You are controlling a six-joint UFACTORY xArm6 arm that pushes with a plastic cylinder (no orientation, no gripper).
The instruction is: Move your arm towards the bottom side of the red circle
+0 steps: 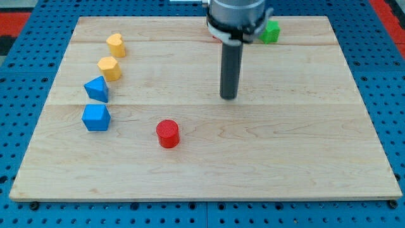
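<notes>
The red circle (168,133) is a short red cylinder standing on the wooden board (285,145), a little left of the middle and toward the view's bottom. My tip (228,97) is the lower end of a dark rod hanging from the arm at the view's top. The tip stands above and to the right of the red circle, well apart from it, touching no block.
A yellow heart (116,45) and a yellow hexagon (109,68) sit at the upper left. A blue triangle block (97,88) and a blue pentagon-like block (95,118) sit below them. A green block (271,31) lies at the top, right of the arm.
</notes>
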